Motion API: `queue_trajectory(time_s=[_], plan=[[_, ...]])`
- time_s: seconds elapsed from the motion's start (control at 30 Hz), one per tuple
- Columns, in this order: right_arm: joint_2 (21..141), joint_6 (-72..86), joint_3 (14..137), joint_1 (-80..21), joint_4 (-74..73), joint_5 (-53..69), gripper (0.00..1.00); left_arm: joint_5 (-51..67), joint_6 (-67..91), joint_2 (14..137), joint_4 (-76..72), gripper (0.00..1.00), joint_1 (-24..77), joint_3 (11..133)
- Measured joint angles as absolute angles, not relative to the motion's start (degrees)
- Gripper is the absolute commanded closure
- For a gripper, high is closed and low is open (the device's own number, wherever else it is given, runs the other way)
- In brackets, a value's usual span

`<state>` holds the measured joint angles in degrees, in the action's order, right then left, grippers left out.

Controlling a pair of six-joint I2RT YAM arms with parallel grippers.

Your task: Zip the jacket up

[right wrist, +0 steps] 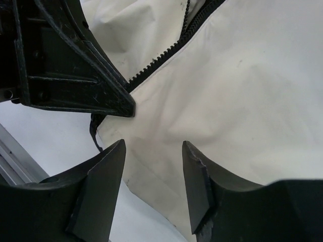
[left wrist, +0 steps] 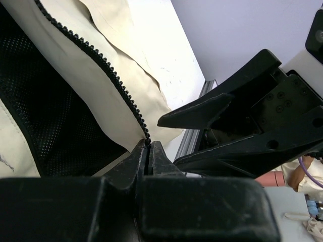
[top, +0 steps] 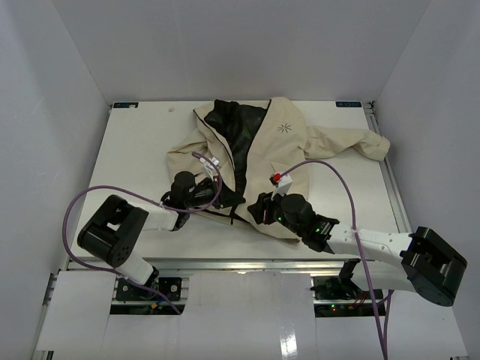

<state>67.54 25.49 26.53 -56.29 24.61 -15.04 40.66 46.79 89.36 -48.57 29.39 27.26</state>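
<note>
The cream jacket (top: 262, 146) lies open on the table, its black lining (top: 240, 135) showing and a starburst logo (top: 284, 127) on the chest. My left gripper (top: 229, 199) is shut on the bottom end of one zipper row (left wrist: 101, 60); in the left wrist view its tips (left wrist: 148, 146) pinch the fabric edge right where the teeth end. My right gripper (top: 261, 210) is open, just right of it above the other front panel (right wrist: 242, 91). In the right wrist view it (right wrist: 153, 151) hovers over bare cream fabric. A short dark tab (right wrist: 94, 132) hangs at the hem corner beside the left gripper's finger (right wrist: 75, 65).
The jacket's right sleeve (top: 360, 142) stretches toward the table's right rail (top: 390, 180). A small red and white tag (top: 277, 178) sits by the purple cable (top: 337, 176). The front aluminium rail (left wrist: 194, 141) runs close in front of the hem. White walls surround the table.
</note>
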Motion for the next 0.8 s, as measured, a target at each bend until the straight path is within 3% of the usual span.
queue_trajectory(time_s=[0.4,0.8], plan=[[61.2,22.0,26.0,-56.3,23.8,-11.7,0.48,42.6,47.6,89.4,-49.3,1.00,29.4,27.3],[68.0,26.5,24.2,-56.3,35.7,-5.8,0.48,45.9,57.5,92.8,-66.1,1.00,29.4,25.7]])
